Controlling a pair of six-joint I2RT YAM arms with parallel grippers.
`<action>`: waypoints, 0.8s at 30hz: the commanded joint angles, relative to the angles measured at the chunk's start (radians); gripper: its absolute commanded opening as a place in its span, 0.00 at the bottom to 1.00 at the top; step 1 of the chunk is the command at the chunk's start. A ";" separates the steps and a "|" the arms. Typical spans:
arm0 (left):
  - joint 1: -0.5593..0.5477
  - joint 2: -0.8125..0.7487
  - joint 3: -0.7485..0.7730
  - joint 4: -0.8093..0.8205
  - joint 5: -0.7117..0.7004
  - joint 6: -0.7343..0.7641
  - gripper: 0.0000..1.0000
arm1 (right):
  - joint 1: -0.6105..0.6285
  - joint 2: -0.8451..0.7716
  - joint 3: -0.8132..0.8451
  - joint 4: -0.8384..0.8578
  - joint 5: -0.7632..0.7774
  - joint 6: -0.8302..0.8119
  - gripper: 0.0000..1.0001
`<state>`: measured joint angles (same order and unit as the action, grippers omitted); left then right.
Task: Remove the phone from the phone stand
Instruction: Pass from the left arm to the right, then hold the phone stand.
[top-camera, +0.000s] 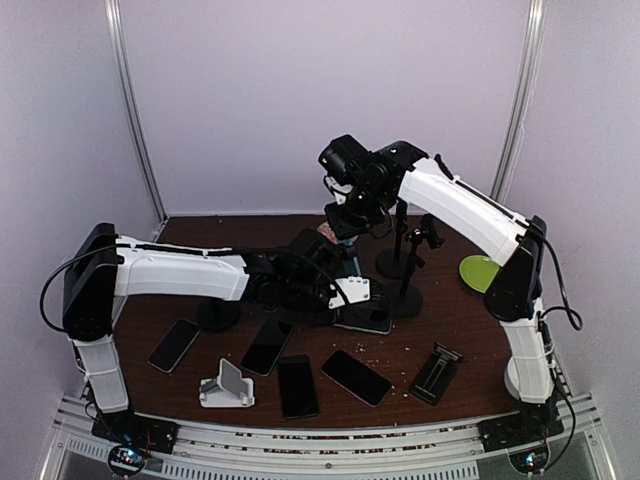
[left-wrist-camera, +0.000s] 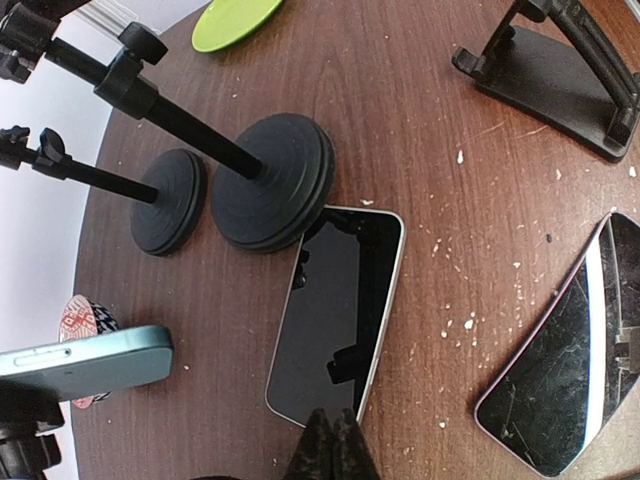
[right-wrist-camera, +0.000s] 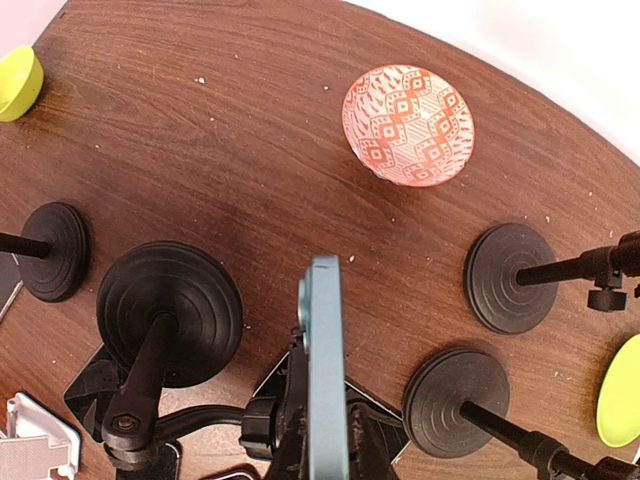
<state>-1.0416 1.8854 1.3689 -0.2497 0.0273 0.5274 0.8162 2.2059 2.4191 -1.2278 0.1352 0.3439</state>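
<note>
The phone (right-wrist-camera: 324, 360), a slim pale-blue slab, was seen upright and edge-on, clamped between the fingers of the right gripper (right-wrist-camera: 325, 435) above the arm of the phone stand (right-wrist-camera: 168, 310). Whether it was clear of the cradle could not be told. Bare table (right-wrist-camera: 230, 130) was seen toward the patterned bowl (right-wrist-camera: 408, 124), with 2 other stands (right-wrist-camera: 510, 277) crowded alongside. The left gripper (left-wrist-camera: 332, 448) was closed on nothing at the edge of a flat black phone (left-wrist-camera: 335, 310).

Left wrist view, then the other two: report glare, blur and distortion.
Left wrist view: the face-up phone mirrors dark shapes, and the scuffed phone carries a bright glare stripe. Right wrist view: the blue phone looks soft up close. Top external view: even light, faint shadows.
</note>
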 joint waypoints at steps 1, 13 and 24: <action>0.007 -0.047 -0.022 0.042 0.011 -0.036 0.00 | -0.007 -0.100 0.011 0.080 0.013 -0.021 0.00; 0.124 -0.257 -0.164 0.161 0.169 -0.097 0.04 | -0.009 -0.148 -0.064 0.097 0.002 -0.031 0.00; 0.146 -0.234 -0.195 0.308 0.103 -0.049 0.60 | -0.003 -0.162 -0.076 0.093 -0.090 0.002 0.00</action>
<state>-0.8959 1.6150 1.1790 -0.0635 0.1608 0.4488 0.8116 2.1429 2.3310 -1.2003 0.0998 0.3138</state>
